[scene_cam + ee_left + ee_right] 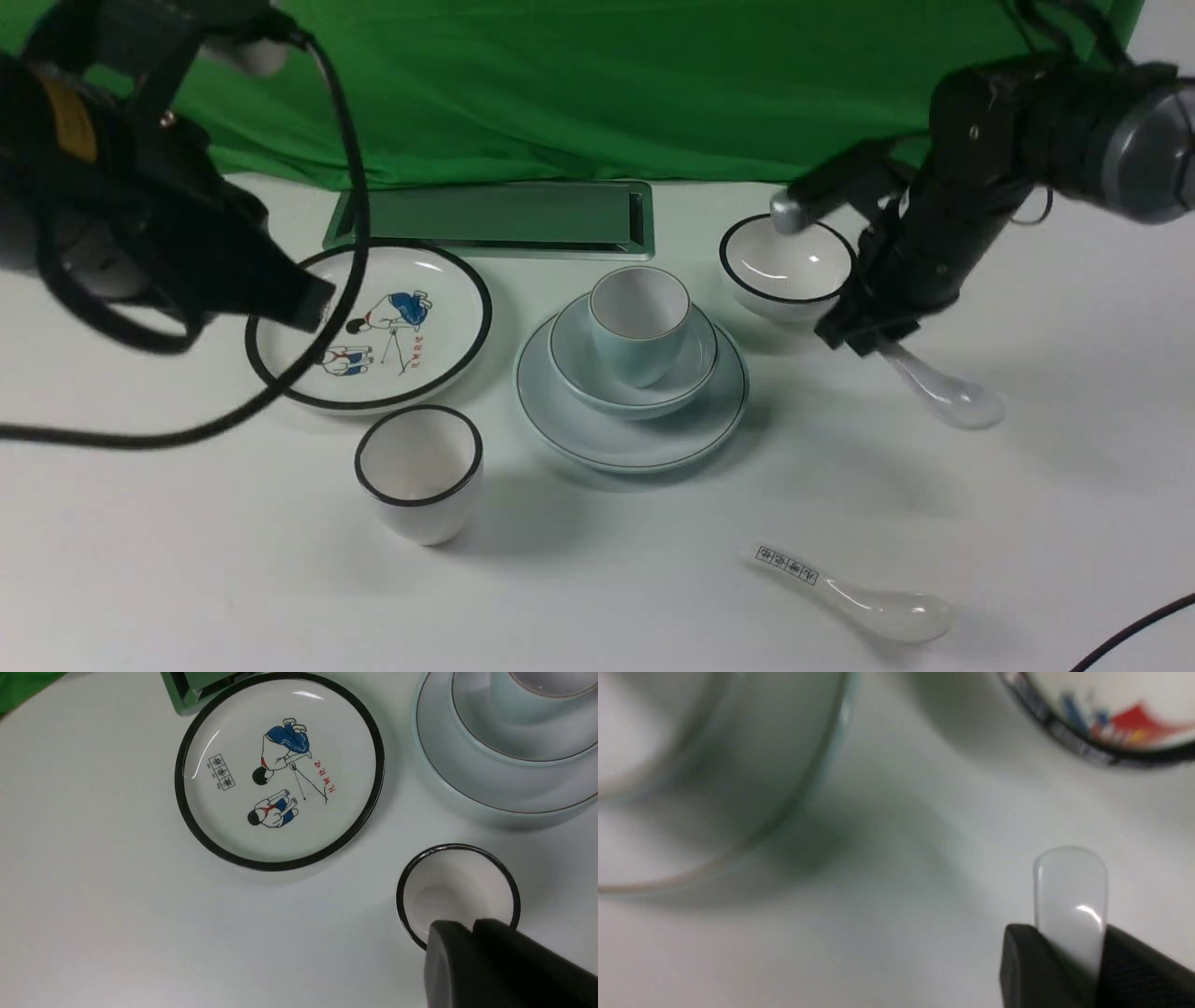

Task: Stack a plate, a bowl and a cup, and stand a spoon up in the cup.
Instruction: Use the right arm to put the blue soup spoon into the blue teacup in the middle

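Note:
The plain pale plate (579, 425) lies mid-table with the shallow bowl (691, 366) on it and the pale cup (639, 322) standing in the bowl; the stack also shows in the left wrist view (467, 779). My right gripper (864, 338) is shut on the handle of the plain pale spoon (943, 390), whose scoop is low at the table right of the stack. In the right wrist view the spoon handle (1070, 896) sticks out between the fingers (1064, 947). My left gripper (313, 303) is shut and empty, raised over the cartoon plate.
A cartoon plate with a thick black rim (369, 322) lies left, a black-rimmed cup (420, 471) in front of it. A black-rimmed bowl (789, 266) sits behind my right gripper. A spoon with printed characters (854, 597) lies at front right. A metal tray (495, 219) is behind.

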### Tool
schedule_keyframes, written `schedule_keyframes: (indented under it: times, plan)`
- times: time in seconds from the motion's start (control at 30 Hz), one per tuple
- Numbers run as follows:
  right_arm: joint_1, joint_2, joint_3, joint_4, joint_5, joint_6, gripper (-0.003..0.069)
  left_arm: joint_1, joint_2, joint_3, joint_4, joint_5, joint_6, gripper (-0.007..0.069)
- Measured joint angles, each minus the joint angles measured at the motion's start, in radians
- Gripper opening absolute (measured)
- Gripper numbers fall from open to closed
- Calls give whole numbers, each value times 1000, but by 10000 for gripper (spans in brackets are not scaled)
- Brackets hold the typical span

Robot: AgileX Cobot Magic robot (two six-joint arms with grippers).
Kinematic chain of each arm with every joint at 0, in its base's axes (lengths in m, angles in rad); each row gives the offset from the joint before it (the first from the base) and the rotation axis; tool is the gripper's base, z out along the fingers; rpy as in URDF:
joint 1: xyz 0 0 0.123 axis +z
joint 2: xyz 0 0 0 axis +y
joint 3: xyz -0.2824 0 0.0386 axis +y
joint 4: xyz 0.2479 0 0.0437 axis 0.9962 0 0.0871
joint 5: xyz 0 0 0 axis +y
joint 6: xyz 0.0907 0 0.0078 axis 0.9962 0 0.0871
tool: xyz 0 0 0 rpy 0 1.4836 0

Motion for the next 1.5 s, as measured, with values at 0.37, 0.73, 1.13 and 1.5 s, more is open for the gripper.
schedule_keyframes:
  times: [0.37, 0.73, 1.13, 1.5]
  plan:
    - [175, -84, -19, 196, -567, -90, 169, 0, -143, 283, -47, -305, -11, -6]
    - [262, 4, 7, 198, -847, -94, 169, 0, -143, 322, -56, -355, -20, -6]
    - [272, -8, 272, 197, -1242, 34, 169, 0, -143, 322, -40, -505, -20, -6]
    - [275, 1, 331, 195, -1264, 62, 178, 0, -143, 322, -22, -562, -20, -6]
